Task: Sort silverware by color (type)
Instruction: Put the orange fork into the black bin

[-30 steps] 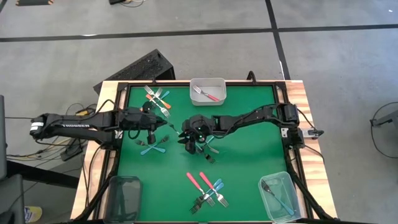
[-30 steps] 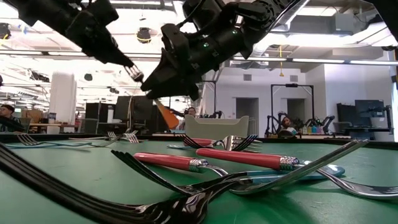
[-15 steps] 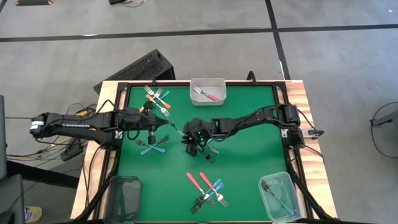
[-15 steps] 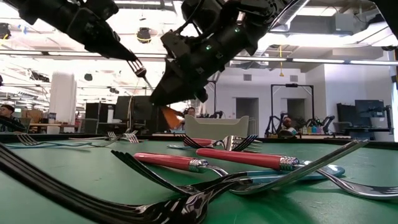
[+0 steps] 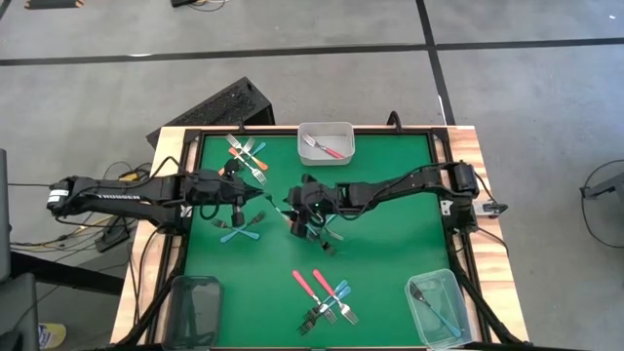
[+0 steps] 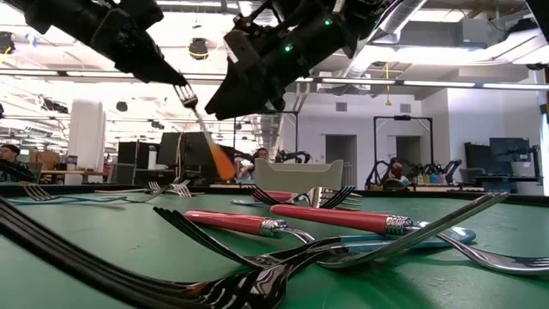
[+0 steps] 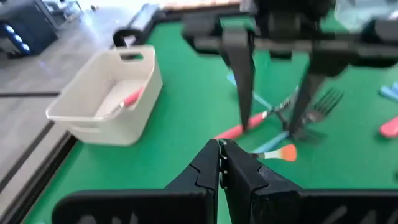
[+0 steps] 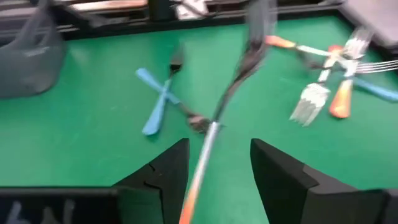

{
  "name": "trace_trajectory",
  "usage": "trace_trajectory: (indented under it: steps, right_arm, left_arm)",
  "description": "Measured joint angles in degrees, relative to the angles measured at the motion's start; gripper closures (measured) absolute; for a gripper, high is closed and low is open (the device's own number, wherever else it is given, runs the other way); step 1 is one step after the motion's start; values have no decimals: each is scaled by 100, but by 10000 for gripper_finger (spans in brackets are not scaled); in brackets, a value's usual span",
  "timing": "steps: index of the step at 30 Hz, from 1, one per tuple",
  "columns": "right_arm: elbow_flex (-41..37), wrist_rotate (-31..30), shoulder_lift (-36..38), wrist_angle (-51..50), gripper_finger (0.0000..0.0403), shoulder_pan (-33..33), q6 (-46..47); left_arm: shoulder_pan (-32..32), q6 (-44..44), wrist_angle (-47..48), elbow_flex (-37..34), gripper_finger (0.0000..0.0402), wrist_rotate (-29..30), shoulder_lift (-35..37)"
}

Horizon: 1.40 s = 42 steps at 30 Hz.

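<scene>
— Where is the orange fork?

— Up off the green table, mid-field. My left pincer is clamped on its tines.

— And your right pincer?

— Fingers apart, the orange handle hanging between them, touching neither that I can see.

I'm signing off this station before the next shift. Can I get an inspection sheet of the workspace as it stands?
Surface: green mat, black frame.
Job's things: orange-handled fork held in the air; pink fork in white tub; teal fork in clear tub; loose forks in four groups on the mat.
Clutter: dark tub, contents unclear.
Grippers: left gripper shut on the orange-handled fork's tines; right gripper open, fingers either side of its handle.
Cables: loose cables on the floor left of the table.
Surroundings: black computer case on the floor; a person far off.
</scene>
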<state>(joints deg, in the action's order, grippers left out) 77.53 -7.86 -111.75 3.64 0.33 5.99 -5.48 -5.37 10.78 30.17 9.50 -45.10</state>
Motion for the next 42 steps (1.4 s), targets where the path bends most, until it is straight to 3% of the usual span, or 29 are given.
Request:
trace_trajectory:
  steps: [4,8,11,15,19,22,29,33,36,42]
  right_arm:
    - [-10,175,-124,-70,203,-10,170]
    - [-2,134,-111,-63,228,-16,302]
    - [-4,55,-116,-118,278,-19,308]
    - [-4,-29,-117,-120,378,-19,383]
    - [1,-631,-78,-80,382,-34,301]
    - [1,-848,59,-80,386,-56,176]
    - [-15,-880,267,519,387,-270,68]
    - [-2,-824,294,950,387,-359,-14]
    - [-8,-405,285,1171,387,-391,-176]
    - [-7,-68,193,1658,387,-283,-220]
  left_arm:
    - [0,25,-396,0,401,4,0]
    - [0,-17,-574,0,401,-72,0]
    - [0,-17,-574,0,401,-107,0]
    - [1,128,-569,0,401,30,5]
    - [-1,408,-548,0,401,805,43]
    - [-12,539,-538,-2,394,952,179]
    - [-46,1667,-451,4,313,1014,393]
    - [-43,1890,-33,0,252,1415,398]
    - [-42,1806,-109,-2,210,1487,425]
    - [-42,1397,-1669,-252,177,546,153]
